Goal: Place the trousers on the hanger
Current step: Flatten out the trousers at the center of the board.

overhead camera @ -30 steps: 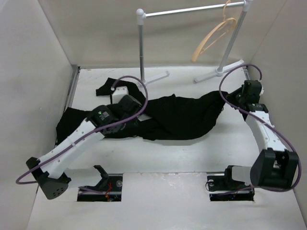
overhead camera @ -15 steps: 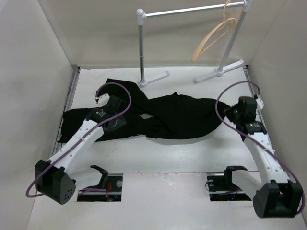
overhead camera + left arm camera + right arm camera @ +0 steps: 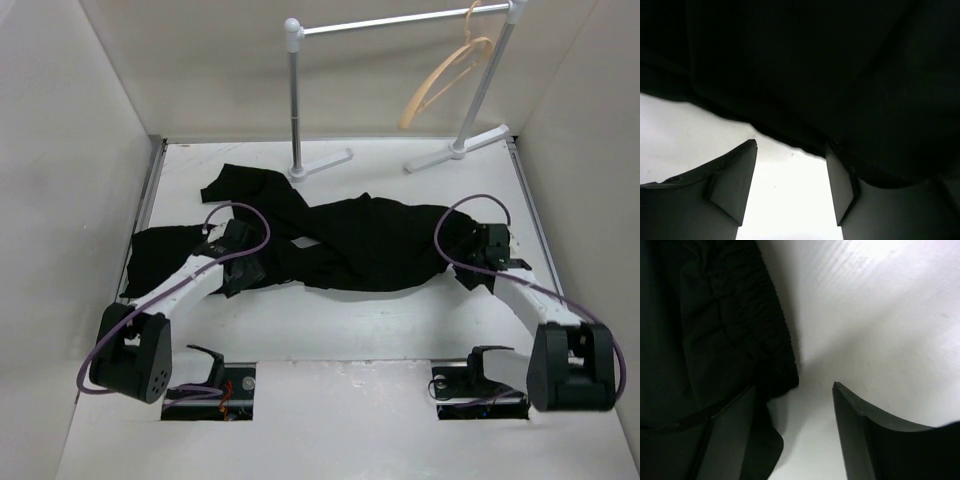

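Note:
The black trousers [image 3: 360,245] lie crumpled across the middle of the white table. The tan hanger [image 3: 445,80] hangs from the white rack at the back right. My left gripper [image 3: 240,268] is low at the trousers' near left edge; in the left wrist view it [image 3: 790,172] is open over bare table, with the fabric [image 3: 815,65] just past the fingertips. My right gripper [image 3: 468,268] is low at the trousers' right end; in the right wrist view it [image 3: 792,410] is open, its left finger over the gathered waistband [image 3: 735,335].
The white tubular rack [image 3: 295,95] stands at the back, its feet on the table [image 3: 400,320]. Grey walls close in on the left, right and back. Purple cables loop over both arms.
Both arms have drawn back toward the near edge and come down low. The left gripper moved off the top of the fabric to its near edge; the right moved in to the waistband end.

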### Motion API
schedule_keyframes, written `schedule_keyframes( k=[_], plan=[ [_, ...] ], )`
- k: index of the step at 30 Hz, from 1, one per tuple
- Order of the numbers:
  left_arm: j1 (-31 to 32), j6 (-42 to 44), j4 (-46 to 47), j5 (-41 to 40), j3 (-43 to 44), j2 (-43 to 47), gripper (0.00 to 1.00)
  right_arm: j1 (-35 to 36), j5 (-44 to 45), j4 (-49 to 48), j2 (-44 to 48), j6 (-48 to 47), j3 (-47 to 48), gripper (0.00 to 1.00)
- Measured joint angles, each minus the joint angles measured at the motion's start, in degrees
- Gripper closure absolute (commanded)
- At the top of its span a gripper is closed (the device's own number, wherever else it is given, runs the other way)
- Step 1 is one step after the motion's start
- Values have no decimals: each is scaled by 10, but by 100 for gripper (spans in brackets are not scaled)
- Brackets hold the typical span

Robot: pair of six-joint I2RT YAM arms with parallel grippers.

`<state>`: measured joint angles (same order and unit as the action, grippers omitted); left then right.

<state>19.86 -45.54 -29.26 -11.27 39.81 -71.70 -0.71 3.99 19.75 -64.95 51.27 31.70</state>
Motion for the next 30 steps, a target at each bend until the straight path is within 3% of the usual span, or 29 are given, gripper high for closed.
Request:
schedule_keyframes(
  k=[3,5,9,13,16,19,21,24,27,30],
  plan=[
    [-18,-1,43,7,-7,-25,72,0,-19,-51,-74,-10,7,77],
    [-29,1,70,6,-12,-31,87,0,-27,-70,-107,-14,22,91],
    [-70,3,104,3,-16,-31,97,4,-10,-59,-85,-23,59,97],
    [-108,3,106,2,-15,-11,99,16,45,33,1,-51,143,99],
    [-118,5,76,-1,-3,40,98,27,85,117,63,-79,230,94],
    [-119,6,48,-4,22,92,97,31,110,171,85,-98,298,63],
    [-121,7,38,-3,33,115,97,31,113,178,79,-106,311,53],
    [-131,10,29,-3,42,114,97,33,94,146,59,-94,245,51],
    [-140,12,23,-2,43,93,98,31,51,104,41,-72,106,36],
    [-142,16,21,0,43,81,98,6,14,59,25,-64,12,33]
  ],
)
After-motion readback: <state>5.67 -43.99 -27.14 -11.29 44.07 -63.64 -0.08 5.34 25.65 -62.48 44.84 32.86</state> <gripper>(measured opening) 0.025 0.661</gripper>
